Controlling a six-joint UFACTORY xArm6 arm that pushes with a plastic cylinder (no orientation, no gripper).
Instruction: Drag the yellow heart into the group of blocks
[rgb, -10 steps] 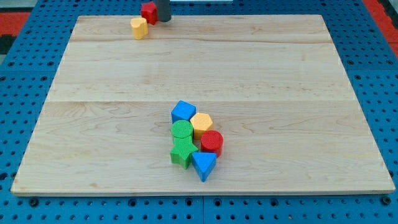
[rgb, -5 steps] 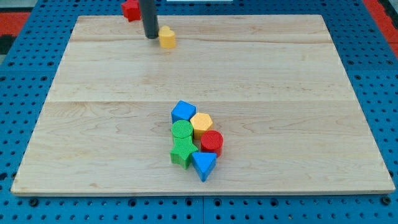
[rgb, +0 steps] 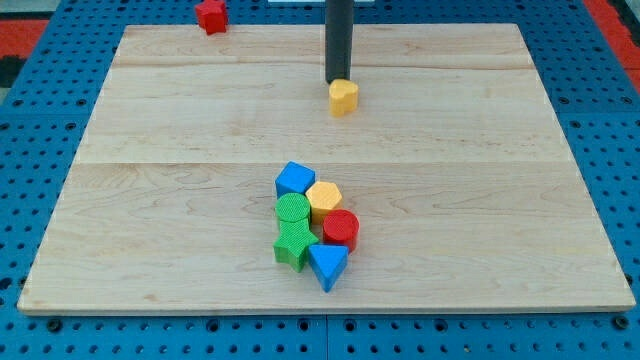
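The yellow heart (rgb: 343, 97) lies on the wooden board (rgb: 480, 170) in the upper middle. My tip (rgb: 338, 80) stands just above it in the view, touching or nearly touching its top edge. The group sits in the lower middle: a blue block (rgb: 294, 179), a yellow hexagon (rgb: 324, 199), a green cylinder (rgb: 292, 210), a red cylinder (rgb: 340, 229), a green star-like block (rgb: 293, 244) and a blue triangle (rgb: 328, 265), all packed together. The heart is well above the group in the view.
A red block (rgb: 211, 16) sits at the board's top edge, at the upper left. Blue pegboard (rgb: 40, 130) surrounds the board on all sides.
The yellow heart has moved to the right and down the view, from the upper left to the upper middle. My tip moved right with it. The red block shifted left.
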